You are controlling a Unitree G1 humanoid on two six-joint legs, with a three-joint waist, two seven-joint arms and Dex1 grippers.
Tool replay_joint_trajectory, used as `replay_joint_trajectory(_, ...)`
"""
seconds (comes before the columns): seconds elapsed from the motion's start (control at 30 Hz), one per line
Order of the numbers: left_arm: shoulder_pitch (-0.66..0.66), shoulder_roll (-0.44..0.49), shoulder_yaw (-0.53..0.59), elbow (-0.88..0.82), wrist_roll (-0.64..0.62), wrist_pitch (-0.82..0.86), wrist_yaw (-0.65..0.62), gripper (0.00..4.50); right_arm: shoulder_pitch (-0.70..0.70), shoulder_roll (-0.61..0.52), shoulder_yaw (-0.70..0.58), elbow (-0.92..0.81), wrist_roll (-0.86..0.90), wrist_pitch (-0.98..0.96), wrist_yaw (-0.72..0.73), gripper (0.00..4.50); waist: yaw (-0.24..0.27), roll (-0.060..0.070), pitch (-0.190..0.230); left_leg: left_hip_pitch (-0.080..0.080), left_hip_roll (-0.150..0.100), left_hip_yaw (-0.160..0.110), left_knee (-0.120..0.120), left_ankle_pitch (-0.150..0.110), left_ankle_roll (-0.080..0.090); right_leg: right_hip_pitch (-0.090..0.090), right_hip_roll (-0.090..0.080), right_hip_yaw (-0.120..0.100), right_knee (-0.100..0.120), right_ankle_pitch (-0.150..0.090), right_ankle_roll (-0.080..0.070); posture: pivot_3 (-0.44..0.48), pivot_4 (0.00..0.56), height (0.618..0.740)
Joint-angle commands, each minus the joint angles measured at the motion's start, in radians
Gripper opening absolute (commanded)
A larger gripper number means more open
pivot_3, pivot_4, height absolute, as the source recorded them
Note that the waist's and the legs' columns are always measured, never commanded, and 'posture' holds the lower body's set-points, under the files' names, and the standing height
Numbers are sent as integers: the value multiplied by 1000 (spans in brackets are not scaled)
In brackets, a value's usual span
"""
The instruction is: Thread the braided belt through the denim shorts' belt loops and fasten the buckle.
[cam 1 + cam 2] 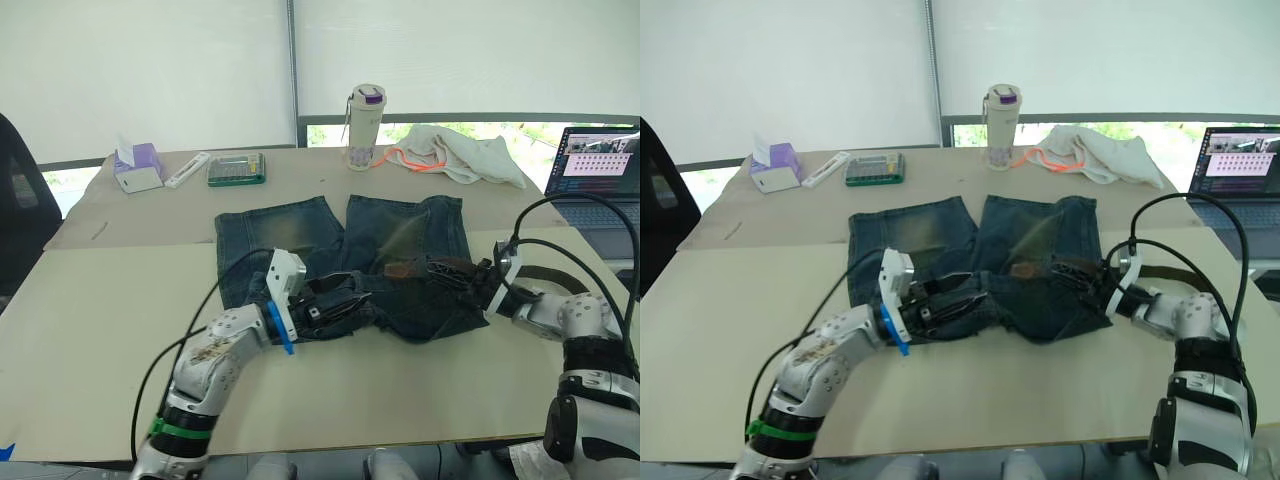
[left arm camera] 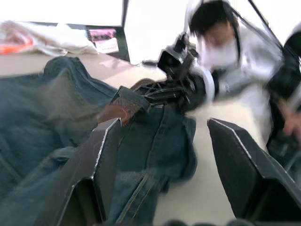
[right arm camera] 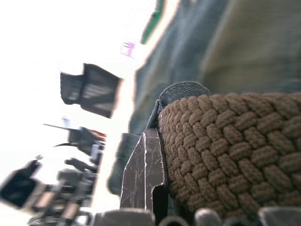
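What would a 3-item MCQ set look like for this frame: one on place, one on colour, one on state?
1. Where do the denim shorts lie?
A. flat on the table
B. on the laptop
C. over a chair

2. What colour is the lid of the bottle behind the shorts?
A. red
B. purple
C. yellow

3. How stands the left pincer?
A. shut on the bottle
C. shut on the tissue box
B. open, over the shorts' waistband

Answers:
1 A, the shorts are spread on the table with their legs pointing away from the robot.
2 B, the cap on top is purple.
3 B, the left wrist view shows its two fingers wide apart with denim between them. The right pincer holds the braided belt against its finger.
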Motion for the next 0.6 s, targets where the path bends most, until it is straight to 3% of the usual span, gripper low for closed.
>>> replay_joint_trajectory(0.03,-38,-76,79,59,-109,97,98,3106,13,16,-60,-80,74,36,9,0,-2,0,0,0,0,0,0,0,0,0,0,0,0,0,0,0,150,740)
replay_joint_trajectory(0.2,-113,-164,142,227,-185,171,144,3106,46,58,-99,-126,108,26,-12,0,-4,0,0,1,0,0,0,0,0,0,1,0,1,0,0,0,150,740)
replay_joint_trajectory(0.43,-238,-218,102,425,-121,170,103,3106,74,75,-87,-174,118,26,-13,0,0,0,0,0,-1,0,1,0,0,0,0,0,0,0,1,0,150,740)
replay_joint_trajectory(0.6,-265,-252,125,450,-133,162,69,3106,81,67,-71,-177,108,17,-2,0,-1,0,0,0,-1,0,1,0,0,0,0,0,0,0,1,0,150,740)
